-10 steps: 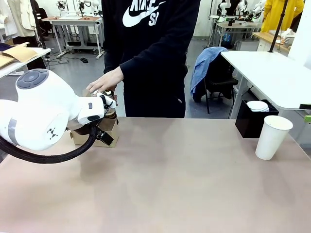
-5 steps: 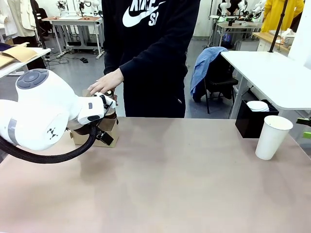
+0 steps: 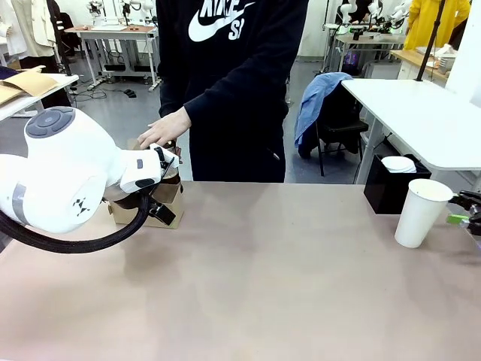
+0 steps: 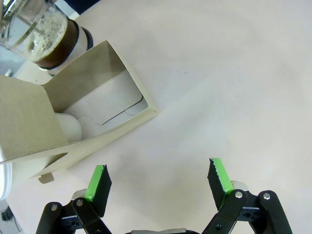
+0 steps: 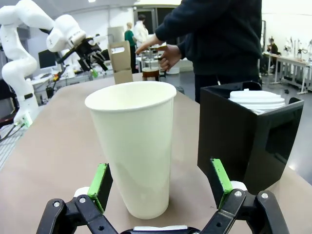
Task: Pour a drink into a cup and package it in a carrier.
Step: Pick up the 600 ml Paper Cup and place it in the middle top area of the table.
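The tall white paper cup [image 3: 421,213] stands open-topped at the table's right end. My right gripper [image 3: 467,218] comes in from the right edge beside it. In the right wrist view the cup [image 5: 134,151] stands just ahead of my open right gripper [image 5: 161,183], untouched. The brown cardboard carrier [image 4: 87,109] lies at the far left, and my left gripper [image 4: 158,175] hovers open above the table next to it. A glass carafe holds the dark, foamy drink [image 4: 51,36] behind the carrier. A person's hand [image 3: 164,128] rests on the carafe.
A black box [image 3: 387,188] holding white lids [image 5: 256,100] sits just behind the cup. My bulky left arm [image 3: 64,177] covers much of the carrier in the front view. A white cup side [image 4: 68,127] shows inside the carrier.
My right gripper has come into the front view at the right edge and moved toward the cup. The left arm and the person's hand have stayed put.
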Tool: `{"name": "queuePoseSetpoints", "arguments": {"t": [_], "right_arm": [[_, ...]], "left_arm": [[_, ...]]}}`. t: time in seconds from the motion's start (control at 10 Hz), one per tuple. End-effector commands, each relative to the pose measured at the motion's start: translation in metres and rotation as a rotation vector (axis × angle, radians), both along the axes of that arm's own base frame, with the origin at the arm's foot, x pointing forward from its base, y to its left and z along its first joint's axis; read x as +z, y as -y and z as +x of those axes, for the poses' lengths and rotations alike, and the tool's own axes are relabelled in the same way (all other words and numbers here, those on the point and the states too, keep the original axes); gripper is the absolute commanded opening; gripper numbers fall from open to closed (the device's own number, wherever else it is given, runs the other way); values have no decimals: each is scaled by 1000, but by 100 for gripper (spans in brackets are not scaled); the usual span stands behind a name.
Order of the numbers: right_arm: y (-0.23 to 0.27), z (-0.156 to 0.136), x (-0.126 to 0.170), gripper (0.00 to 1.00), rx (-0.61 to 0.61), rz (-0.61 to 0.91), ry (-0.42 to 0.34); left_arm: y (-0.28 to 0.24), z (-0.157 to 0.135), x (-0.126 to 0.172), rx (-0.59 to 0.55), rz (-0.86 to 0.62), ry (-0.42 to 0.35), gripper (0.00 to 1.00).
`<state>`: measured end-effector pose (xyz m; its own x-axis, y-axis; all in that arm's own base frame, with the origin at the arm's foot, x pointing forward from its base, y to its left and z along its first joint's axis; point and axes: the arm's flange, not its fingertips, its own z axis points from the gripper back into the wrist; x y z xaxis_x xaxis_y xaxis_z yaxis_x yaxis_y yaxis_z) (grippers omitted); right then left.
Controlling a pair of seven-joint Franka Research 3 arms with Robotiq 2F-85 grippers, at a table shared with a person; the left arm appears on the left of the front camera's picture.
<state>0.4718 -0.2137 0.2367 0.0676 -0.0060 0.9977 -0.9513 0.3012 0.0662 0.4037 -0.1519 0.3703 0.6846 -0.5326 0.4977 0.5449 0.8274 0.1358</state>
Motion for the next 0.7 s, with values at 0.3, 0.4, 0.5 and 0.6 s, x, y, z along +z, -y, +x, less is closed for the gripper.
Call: {"name": "queuePoseSetpoints", "arguments": {"t": [0.3,0.4,0.5,0.6], "right_arm": [[-37,-1,-8,100,-21,-14,35],[-44,1,-9,100,-6,-14,27],[-49,1,-10,100,8,-18,23],[-56,0,-11,100,26,-17,23]], "left_arm": [[0,0,0,-1,-1,0,100],[0,0,0,-1,-1,0,100],[0,0,0,-1,-1,0,100],[0,0,0,-1,-1,0,100]]}}
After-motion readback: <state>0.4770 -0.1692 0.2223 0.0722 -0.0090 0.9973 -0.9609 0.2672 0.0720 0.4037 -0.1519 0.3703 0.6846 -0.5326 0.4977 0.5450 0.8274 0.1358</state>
